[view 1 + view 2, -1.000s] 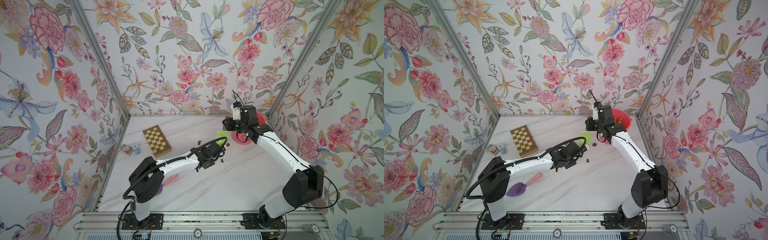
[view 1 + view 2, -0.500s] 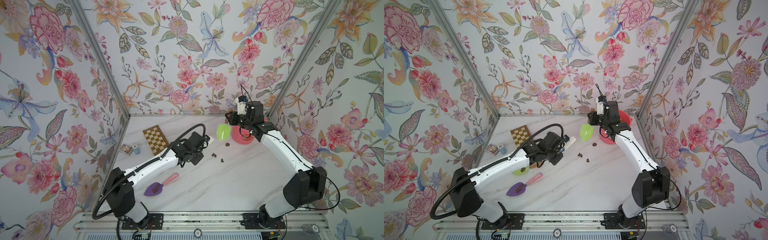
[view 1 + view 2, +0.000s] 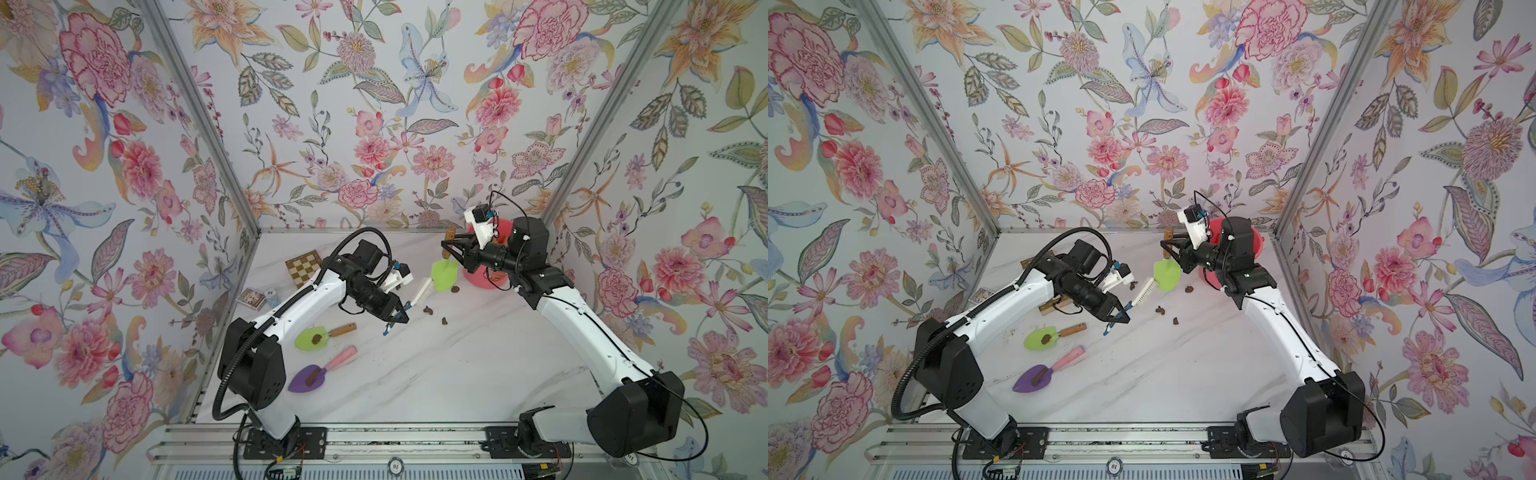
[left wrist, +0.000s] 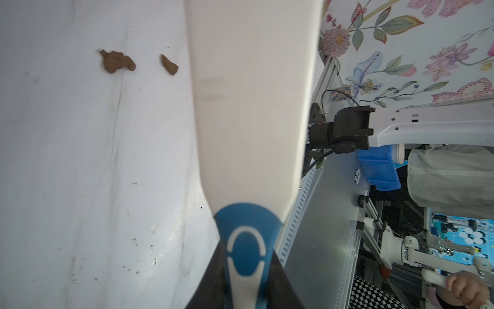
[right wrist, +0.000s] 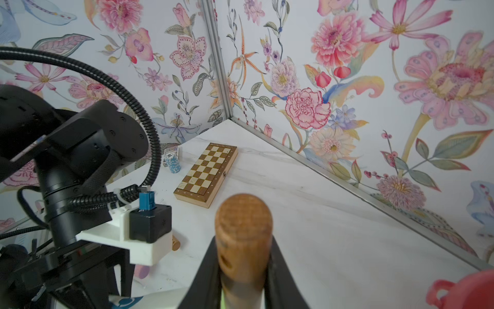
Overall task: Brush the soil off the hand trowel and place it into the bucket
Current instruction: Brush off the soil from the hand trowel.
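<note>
While the left gripper [image 3: 398, 318] clamps a blue-handled white brush [image 3: 421, 291] above the bench [image 3: 415, 382], brown soil lumps [image 3: 428, 309] lie just beyond. Farther back, the right gripper [image 3: 447, 249] pinches the wooden handle of the lime-green hand trowel [image 3: 444, 275], whose blade hangs beside the coral-pink bucket [image 3: 482, 281].

- Gripping the wooden handle of the green trowel [image 3: 444, 275] with the right gripper [image 3: 445, 249], with the blade downward above the table [image 3: 436, 374].
- Clamping the brush [image 3: 422, 291] by its blue handle in the left gripper [image 3: 401, 316], with the white head just beside the blade's edge; contact unclear.
- Lying on the marble near the blade: three lumps of soil [image 3: 428, 309].
- Standing behind the right arm, partly hidden: the bucket [image 3: 480, 281].
- Lying flat beside the left arm: a second green trowel [image 3: 311, 337] and a purple trowel [image 3: 307, 379], each carrying a dark lump.
- Resting at the back: a chessboard [image 3: 305, 266].
</note>
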{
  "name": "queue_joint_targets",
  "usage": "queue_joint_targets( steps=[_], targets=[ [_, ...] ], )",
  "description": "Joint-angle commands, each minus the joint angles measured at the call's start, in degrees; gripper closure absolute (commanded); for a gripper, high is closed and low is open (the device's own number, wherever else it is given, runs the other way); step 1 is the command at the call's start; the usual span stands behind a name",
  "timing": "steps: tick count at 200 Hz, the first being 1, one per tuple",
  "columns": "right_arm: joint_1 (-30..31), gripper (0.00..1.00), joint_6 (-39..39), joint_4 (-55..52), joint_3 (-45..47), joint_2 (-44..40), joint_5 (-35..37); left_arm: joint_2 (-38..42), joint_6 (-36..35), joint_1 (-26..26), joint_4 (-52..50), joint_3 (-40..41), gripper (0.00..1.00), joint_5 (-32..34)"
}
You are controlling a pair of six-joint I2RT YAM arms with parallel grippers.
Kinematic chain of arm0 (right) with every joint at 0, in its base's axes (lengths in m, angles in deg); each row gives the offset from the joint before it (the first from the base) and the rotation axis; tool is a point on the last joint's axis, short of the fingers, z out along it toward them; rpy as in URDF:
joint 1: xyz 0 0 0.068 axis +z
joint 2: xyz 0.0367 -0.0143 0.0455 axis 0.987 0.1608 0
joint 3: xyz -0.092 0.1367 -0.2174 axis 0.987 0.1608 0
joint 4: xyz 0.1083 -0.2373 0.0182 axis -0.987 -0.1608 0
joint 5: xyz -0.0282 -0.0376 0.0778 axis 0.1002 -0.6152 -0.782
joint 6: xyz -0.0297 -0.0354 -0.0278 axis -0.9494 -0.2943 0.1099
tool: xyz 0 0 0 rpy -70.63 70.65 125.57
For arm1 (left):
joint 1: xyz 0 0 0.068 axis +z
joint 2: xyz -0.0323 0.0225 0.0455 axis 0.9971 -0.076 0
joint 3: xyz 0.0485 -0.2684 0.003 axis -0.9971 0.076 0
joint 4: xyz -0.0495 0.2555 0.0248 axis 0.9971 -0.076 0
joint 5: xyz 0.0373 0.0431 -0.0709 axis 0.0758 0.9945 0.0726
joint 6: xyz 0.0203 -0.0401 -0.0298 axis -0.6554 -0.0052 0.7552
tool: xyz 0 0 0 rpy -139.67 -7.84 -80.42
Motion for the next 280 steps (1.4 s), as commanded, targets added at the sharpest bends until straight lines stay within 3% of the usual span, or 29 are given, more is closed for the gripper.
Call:
queue_joint_targets(
  steps=[1, 56, 98, 117, 138, 165, 200, 246, 280],
  targets=[
    [-0.2, 0.86, -3.1, 0.5, -1.6, -0.8, -6.4, 0.4, 0.6, 1.6, 1.0, -3.1, 1.0, -7.6],
    [-0.7, 0.86, -6.3, -3.3, -3.4, -1.6, -8.9, 1.9, 5.3, 5.8, 5.1, -3.8, 1.0, -9.5],
    [-0.9, 0.86, -4.7, -3.1, -3.9, -1.1, -10.3, 0.6, 8.7, 6.1, 9.3, -5.5, 1.0, -10.7],
    [-0.8, 0.88, -1.7, -0.2, -3.6, -1.6, -10.4, -1.6, 9.6, 6.0, 8.4, -6.5, 1.0, -10.9],
    [-1.3, 0.89, 0.4, 3.6, -3.8, -2.1, -16.5, -3.0, 8.4, 6.0, 4.2, -9.2, 1.0, -13.5],
    [-2.6, 0.89, 4.4, 6.8, -5.6, -0.8, -24.6, -1.5, 10.9, 5.7, 7.9, -7.7, 1.0, -19.3],
    [-2.8, 0.89, 16.8, 21.3, -7.5, 3.8, -33.2, 0.7, 10.7, 4.9, 8.5, -6.6, 1.0, -21.0],
    [-2.9, 0.91, 17.7, 22.0, -13.8, 8.7, -36.0, 1.7, 10.7, 3.6, 8.0, -6.8, 1.0, -23.2],
    [-3.7, 0.91, 18.2, 23.4, -17.5, 10.5, -35.4, 0.4, 5.0, 1.3, 2.0, -6.2, 1.0, -21.1]
  ],
)
